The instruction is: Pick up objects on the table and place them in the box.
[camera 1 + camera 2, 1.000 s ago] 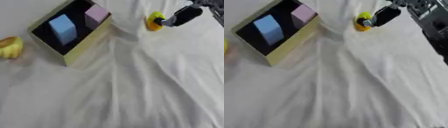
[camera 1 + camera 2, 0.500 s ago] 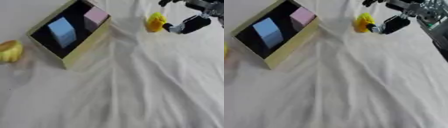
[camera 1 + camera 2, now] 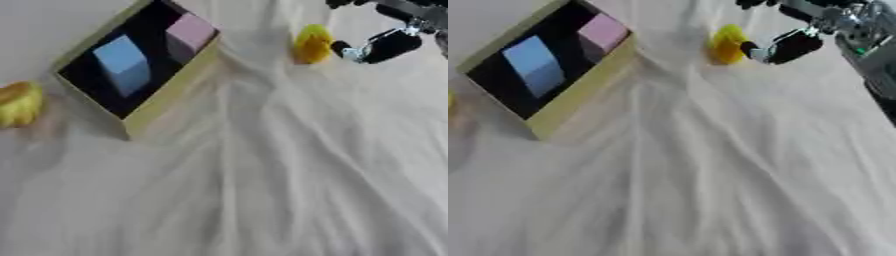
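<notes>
Yellow object (image 3: 312,43) beside my right hand (image 3: 385,45), fingers spread, not gripping | box (image 3: 168,94) holds blue block (image 3: 122,64), pink block (image 3: 190,33)

- The place reads as a staged test or lab bench, not a home or shop.
- A wrinkled white cloth (image 3: 262,190) covers the whole table.
- On it lie only an open box (image 3: 166,97) holding 2 foam-like blocks, blue (image 3: 122,65) and pink (image 3: 191,34), and yellow toy-like pieces (image 3: 311,44).
</notes>
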{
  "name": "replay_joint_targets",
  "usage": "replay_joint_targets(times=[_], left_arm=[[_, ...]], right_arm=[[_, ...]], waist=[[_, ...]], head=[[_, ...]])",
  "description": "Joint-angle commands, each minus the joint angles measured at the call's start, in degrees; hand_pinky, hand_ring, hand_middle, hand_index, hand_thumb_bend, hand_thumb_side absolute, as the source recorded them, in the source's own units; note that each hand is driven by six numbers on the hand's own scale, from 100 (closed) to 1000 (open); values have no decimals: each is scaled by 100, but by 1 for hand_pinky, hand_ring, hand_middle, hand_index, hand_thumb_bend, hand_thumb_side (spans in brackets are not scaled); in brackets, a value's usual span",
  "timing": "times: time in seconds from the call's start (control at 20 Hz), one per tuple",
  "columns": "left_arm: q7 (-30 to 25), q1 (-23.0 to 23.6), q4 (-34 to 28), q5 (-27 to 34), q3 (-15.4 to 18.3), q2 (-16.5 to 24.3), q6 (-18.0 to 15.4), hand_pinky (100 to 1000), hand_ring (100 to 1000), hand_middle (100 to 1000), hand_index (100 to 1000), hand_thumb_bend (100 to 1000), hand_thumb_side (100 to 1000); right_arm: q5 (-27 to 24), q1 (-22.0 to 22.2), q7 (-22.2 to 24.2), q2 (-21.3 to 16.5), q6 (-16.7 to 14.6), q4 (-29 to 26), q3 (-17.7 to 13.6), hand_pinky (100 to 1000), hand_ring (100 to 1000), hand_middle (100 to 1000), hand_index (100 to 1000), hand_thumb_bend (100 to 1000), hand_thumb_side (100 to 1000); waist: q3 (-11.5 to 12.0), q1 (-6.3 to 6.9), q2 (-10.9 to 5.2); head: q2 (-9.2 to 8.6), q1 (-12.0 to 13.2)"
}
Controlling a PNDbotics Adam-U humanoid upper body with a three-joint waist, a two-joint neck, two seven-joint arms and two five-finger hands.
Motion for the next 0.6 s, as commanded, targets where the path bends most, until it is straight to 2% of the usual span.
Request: replay_joint_targets(times=[0.05, 0.6], left_arm=[[-13, -57, -91, 4, 18, 102, -6, 650, 685, 672, 791, 100, 652], [-26, -102, -91, 19, 7, 92, -19, 650, 686, 675, 791, 100, 651]], right_arm=[[232, -130, -44, -56, -108, 253, -62, 904, 917, 831, 913, 285, 279], [506, -472, -22, 306, -295, 854, -5, 906, 918, 831, 912, 261, 304]], waist=[[8, 22, -110], [86, 24, -34]], head=[[-95, -13], [-240, -71]])
